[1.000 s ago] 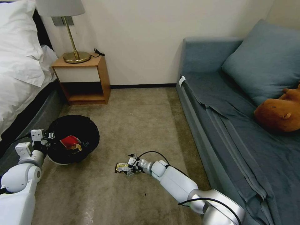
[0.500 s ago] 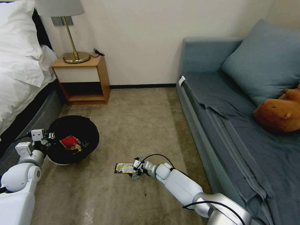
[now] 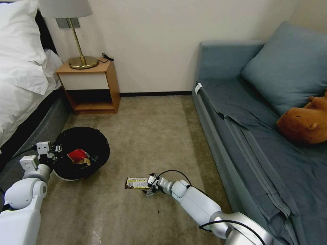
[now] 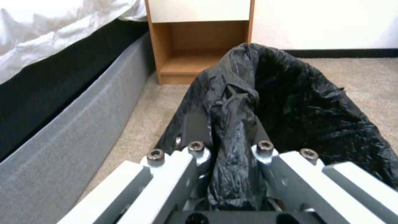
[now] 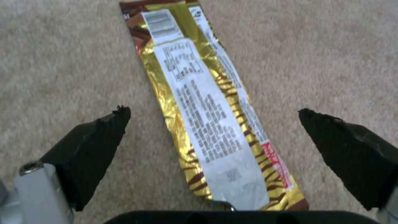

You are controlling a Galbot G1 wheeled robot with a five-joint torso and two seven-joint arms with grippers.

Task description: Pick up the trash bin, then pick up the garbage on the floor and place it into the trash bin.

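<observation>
At the far left of the head view lies a bed point(image 3: 20, 68) with white bedding, and beside it a wooden nightstand point(image 3: 92, 85) carrying a brass lamp point(image 3: 78, 37). In front of these, on the carpet point(image 3: 150, 136), sits the trash bin point(image 3: 81, 151), lined with a black bag; a red-and-white wrapper point(image 3: 77, 155) and a scrap of tan paper point(image 3: 84, 162) lie inside it. The left gripper point(image 3: 54, 151) is at the bin's left rim. The left wrist view gives what the head view cannot: the left gripper point(image 4: 230, 155) is closed on a gathered fold of the black bag point(image 4: 290, 109), with the bed's grey base and the nightstand's open shelf just beyond.

Toward the middle of the floor, well apart from the bin, a flat gold-and-brown snack wrapper point(image 3: 137, 183) lies on the carpet. The right gripper point(image 3: 150, 186) is low at the wrapper's right end. From the head view its jaws are hard to read; the right wrist view settles it: the right gripper point(image 5: 211, 113) stands wide open, one black fingertip point(image 5: 93, 140) on each side of the snack wrapper point(image 5: 207, 105), neither touching it. That view also shows white printed label text along the wrapper.

On the right stands a blue sofa point(image 3: 245, 112) with a cushion point(image 3: 289, 64) and a brown plush animal point(image 3: 305, 122).
</observation>
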